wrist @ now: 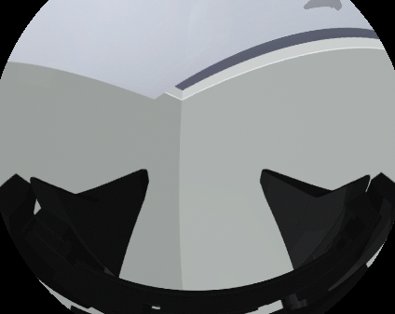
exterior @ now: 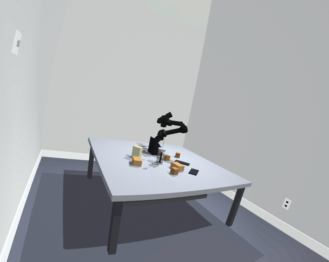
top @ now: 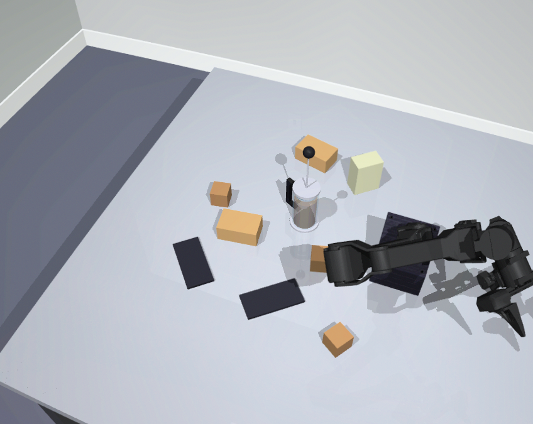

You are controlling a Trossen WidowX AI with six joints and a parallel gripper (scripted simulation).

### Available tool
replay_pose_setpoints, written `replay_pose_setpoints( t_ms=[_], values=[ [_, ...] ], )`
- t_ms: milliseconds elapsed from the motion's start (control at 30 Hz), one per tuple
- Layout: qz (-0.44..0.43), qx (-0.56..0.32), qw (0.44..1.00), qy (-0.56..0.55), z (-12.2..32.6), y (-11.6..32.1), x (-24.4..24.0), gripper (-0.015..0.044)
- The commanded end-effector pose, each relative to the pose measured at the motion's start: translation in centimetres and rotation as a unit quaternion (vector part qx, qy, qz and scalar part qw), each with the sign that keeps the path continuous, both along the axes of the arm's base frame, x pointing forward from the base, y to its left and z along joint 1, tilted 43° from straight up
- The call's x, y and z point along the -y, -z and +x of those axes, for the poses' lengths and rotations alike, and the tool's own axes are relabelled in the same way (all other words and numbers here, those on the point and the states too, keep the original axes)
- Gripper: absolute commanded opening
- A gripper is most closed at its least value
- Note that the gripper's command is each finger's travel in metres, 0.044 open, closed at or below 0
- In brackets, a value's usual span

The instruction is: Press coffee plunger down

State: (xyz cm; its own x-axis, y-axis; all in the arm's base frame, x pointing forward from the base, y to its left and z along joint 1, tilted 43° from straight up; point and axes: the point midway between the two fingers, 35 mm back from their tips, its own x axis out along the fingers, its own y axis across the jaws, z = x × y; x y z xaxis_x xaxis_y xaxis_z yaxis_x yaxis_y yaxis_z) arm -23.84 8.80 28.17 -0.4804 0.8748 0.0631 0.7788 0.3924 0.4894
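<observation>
From the top view we find the coffee press (top: pixel 305 207) upright mid-table, plunger knob (top: pixel 308 151) raised, the gripper (top: pixel 526 316) well apart. Exterior: arm (exterior: pixel 172 128) folded high. Wrist: fingers spread wide, grasping nothing.

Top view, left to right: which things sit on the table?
Left black slab → small orange cube → long orange box → coffee press → pale yellow block → gripper, open.

My black gripper (top: pixel 530 313) hangs open near the worktop's right edge, well apart from the clear glass coffee press (top: pixel 305 208), whose black-knobbed plunger (top: pixel 308 151) stands raised.
</observation>
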Motion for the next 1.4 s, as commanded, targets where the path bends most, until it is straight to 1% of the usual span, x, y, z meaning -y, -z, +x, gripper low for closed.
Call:
replay_pose_setpoints(
  t_ms=[0,33,100,233,400,500,633,700,800,933,1100,1233,1367],
  values=[
    [0.003,0.005,1.000,-0.005,-0.2,0.0,0.2,0.0426],
    [0.010,0.015,1.000,-0.016,-0.5,0.0,0.5,0.0440],
    [0.033,0.049,0.997,-0.054,-1.6,0.1,1.8,0.0440],
    [0.120,0.151,0.966,-0.175,-4.7,0.6,6.7,0.0440],
    [0.235,0.244,0.888,-0.311,-6.6,1.9,13.6,0.0440],
    [0.308,0.280,0.824,-0.384,-6.8,2.8,17.9,0.0440],
    [0.416,0.313,0.711,-0.473,-6.1,4.4,23.9,0.0440],
    [0.422,0.310,0.695,-0.493,-5.3,5.0,25.6,0.0440],
    [0.431,0.309,0.683,-0.503,-5.0,5.2,26.3,0.0440],
    [0.476,0.312,0.627,-0.532,-4.0,5.9,28.7,0.0440],
    [0.548,0.307,0.528,-0.572,-1.6,7.3,32.5,0.0440],
    [0.628,0.279,0.398,-0.607,1.9,9.0,36.6,0.0440],
    [0.701,0.224,0.247,-0.631,6.7,10.9,40.3,0.0440]
  ],
)
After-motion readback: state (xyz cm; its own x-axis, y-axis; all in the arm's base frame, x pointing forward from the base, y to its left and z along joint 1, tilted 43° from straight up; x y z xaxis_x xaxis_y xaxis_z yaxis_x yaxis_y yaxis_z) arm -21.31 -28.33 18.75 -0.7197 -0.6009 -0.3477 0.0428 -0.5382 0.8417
